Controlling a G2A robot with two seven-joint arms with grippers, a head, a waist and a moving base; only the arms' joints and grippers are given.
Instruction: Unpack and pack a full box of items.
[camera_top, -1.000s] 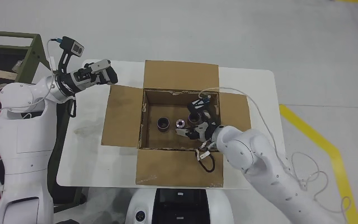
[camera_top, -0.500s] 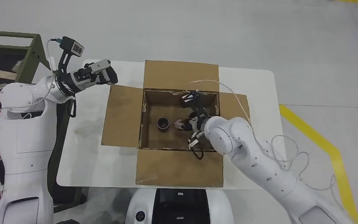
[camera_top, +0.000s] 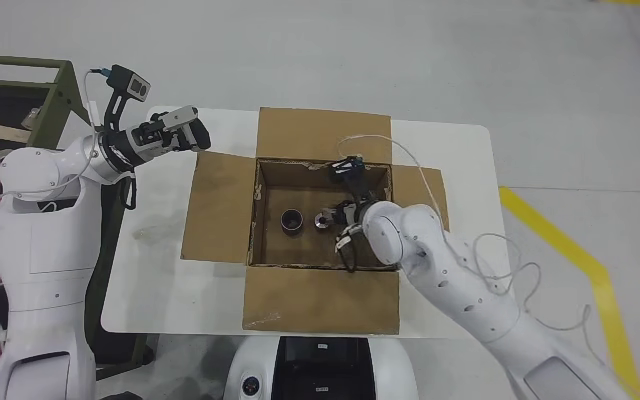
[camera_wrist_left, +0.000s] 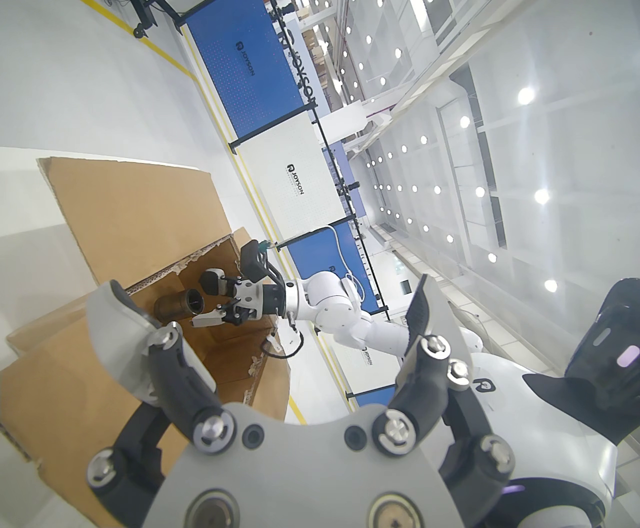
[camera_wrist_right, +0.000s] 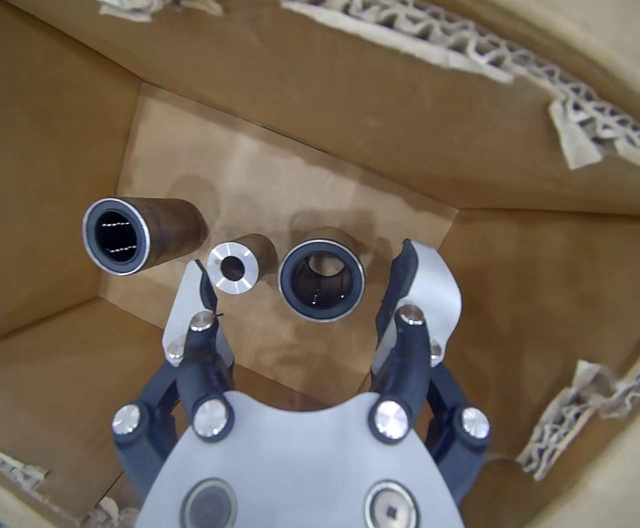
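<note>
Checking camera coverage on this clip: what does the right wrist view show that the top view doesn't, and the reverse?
Right wrist view alone: a wide black-rimmed metal cylinder, seen between the open right jaws. Top view alone: the white table, the brown cardboard box with its four spread flaps, and the left jaws over the table beside a side flap. Both: the box's inside with the tall dark black-rimmed cylinder and the small silver metal sleeve, both upright.
</note>
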